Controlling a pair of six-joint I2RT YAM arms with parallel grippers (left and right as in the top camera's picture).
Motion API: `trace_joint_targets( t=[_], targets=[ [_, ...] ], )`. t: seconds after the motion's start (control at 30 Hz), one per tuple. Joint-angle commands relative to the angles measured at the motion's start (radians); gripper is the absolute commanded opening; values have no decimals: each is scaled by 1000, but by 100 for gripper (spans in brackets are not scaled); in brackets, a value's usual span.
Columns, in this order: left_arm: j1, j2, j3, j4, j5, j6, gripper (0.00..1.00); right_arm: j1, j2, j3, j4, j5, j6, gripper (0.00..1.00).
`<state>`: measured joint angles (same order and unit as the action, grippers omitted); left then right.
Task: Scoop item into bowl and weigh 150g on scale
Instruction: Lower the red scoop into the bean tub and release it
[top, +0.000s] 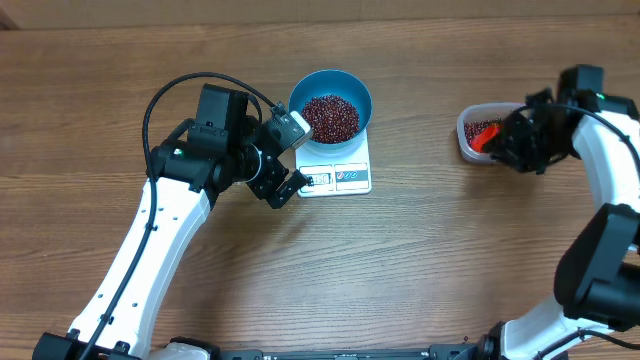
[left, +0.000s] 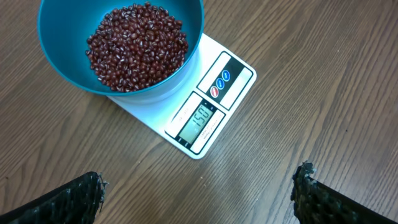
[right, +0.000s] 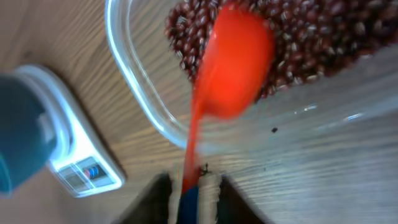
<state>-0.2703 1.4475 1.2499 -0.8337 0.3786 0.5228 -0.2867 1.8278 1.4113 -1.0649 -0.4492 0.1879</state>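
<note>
The left arm (top: 150, 240) is slanting up from the near edge toward the centre, its wrist bending rightward. The left gripper (top: 293, 158) is hovering with its jaws spread wide, its black fingertips (left: 87, 193) showing at both lower corners of the wrist view. The right arm (top: 612, 160) is curling in from the right. The right gripper (top: 500, 140) is pointing leftward and down, its jaws sitting close together, though blur makes it unclear whether they are clamping.

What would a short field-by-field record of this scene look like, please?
bowl: on the scale, holding beans
display: reads 150
tub: right of the scale, beans and orange scoop inside
left gripper: jaws wide open, empty
right gripper: over the tub at the scoop handle; grip unclear in blur
</note>
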Motion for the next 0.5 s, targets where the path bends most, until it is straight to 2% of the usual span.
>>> trace_joint_targets(
  t=[0.0,0.23,0.27,0.47],
  targets=[
    [2,4,-5,0,3,-14,100,-43,-19,-4,12,-185,-6,46],
    [2,4,-5,0,3,-14,100,-58,-19,-4,-32,-233,-56,90],
    [2,4,-5,0,3,-14,100,-58,-19,-4,-45,-228,-67,99],
    [2,4,-5,0,3,-14,100,-58,-40,22,-115,-176,-95,100]
  ],
)
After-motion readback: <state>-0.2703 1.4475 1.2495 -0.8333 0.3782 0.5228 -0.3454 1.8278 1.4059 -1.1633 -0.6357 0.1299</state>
